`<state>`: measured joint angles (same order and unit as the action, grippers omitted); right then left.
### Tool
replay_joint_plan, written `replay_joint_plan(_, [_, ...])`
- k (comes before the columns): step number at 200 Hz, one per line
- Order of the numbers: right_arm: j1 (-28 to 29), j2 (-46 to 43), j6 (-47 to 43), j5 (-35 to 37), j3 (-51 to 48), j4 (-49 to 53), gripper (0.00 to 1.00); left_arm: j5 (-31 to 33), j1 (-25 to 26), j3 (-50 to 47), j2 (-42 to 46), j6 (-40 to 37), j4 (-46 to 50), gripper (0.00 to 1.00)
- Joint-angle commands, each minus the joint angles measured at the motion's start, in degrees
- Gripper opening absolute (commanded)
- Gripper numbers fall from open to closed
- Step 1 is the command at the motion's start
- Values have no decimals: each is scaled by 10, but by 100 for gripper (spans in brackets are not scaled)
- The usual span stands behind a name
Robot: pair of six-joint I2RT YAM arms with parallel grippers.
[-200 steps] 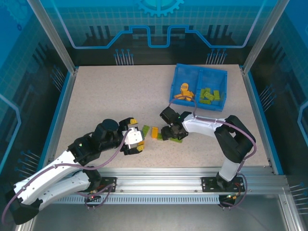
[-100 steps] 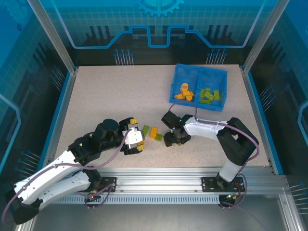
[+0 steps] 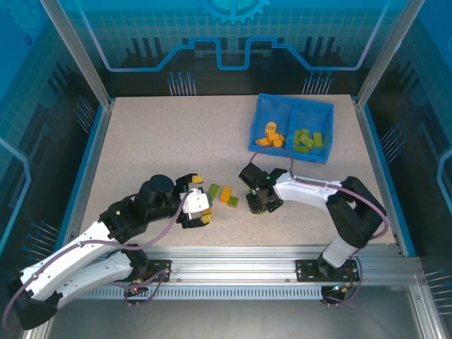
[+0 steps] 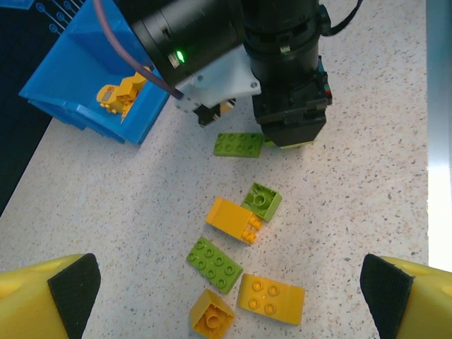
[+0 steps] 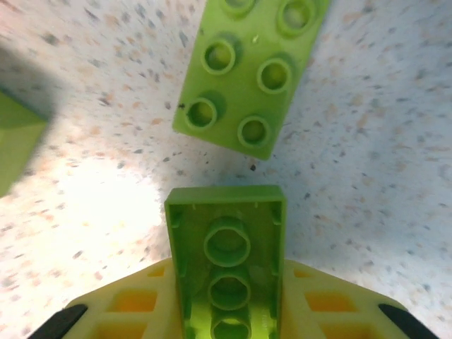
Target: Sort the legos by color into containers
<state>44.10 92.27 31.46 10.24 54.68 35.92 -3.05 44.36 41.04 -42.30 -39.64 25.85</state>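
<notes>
My right gripper (image 3: 260,202) is low over the table centre, shut on an olive-green lego (image 5: 226,219) that shows hollow side up between its yellow fingers (image 5: 332,304). Just beyond it lies a green eight-stud lego (image 5: 251,78). My left gripper (image 3: 198,208) is open, its fingers (image 4: 74,282) wide apart over loose legos: a green eight-stud brick (image 4: 214,264), orange bricks (image 4: 270,298) (image 4: 210,314) (image 4: 232,219) and a green square (image 4: 262,201). The blue container (image 3: 293,106) at the back right holds orange legos (image 3: 270,136) in its left compartment and green legos (image 3: 308,140) in its right.
The right arm's black wrist (image 4: 282,63) stands over the far end of the loose pile, next to the tray's corner (image 4: 78,70). Aluminium posts and blue rails (image 3: 88,166) border the speckled table. Open table surface spreads at the back left (image 3: 162,134).
The right gripper slid slightly right and toward the near edge, then closed on a green lego. The left arm has not moved.
</notes>
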Motion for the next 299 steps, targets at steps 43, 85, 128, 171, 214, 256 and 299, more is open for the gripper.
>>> replay_joint_plan(43, [-134,-190,-8,74,55,-7,29,-9,-4,-7,16,-9,-13,99])
replay_joint_plan(85, [-331,-89,-50,72,166,-66,29,-12,-4,-3,9,0,-10,99])
replay_joint_plan(128, [-417,120,-49,42,324,-51,30,-4,-4,0,5,2,-6,99])
replay_joint_plan(171, [-438,252,-54,26,483,44,48,23,-3,3,-7,15,-7,99])
replay_joint_plan(214, [-439,189,-43,8,458,42,54,58,-4,15,-44,46,-11,99])
replay_joint_plan(256, [-419,7,-29,-134,282,-2,58,88,-21,23,-60,134,-38,99])
replay_joint_plan(299, [-318,-218,-57,-218,72,-15,72,94,-40,104,-125,354,-22,99])
